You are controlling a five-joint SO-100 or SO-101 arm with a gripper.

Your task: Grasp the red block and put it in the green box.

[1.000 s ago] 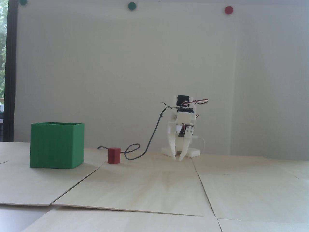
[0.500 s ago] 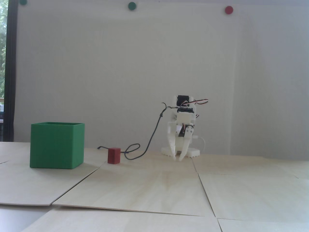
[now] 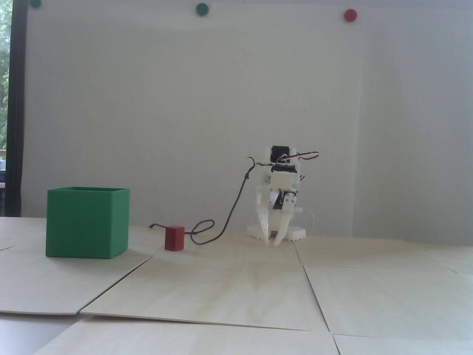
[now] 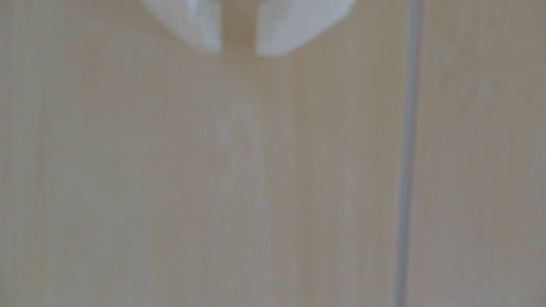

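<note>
The red block stands upright on the wooden table, just right of the green box, with a small gap between them. My white gripper hangs tips-down near the table at the arm's base, well right of the block. Its jaws are nearly together and hold nothing. In the wrist view the gripper enters from the top edge, with only a narrow slit between the fingertips and bare blurred wood below. The block and box are out of the wrist view.
A dark cable runs from the arm down to the table and loops behind the red block. The table is made of wooden panels with seams, one of which shows in the wrist view. Round red and green dots are on the wall.
</note>
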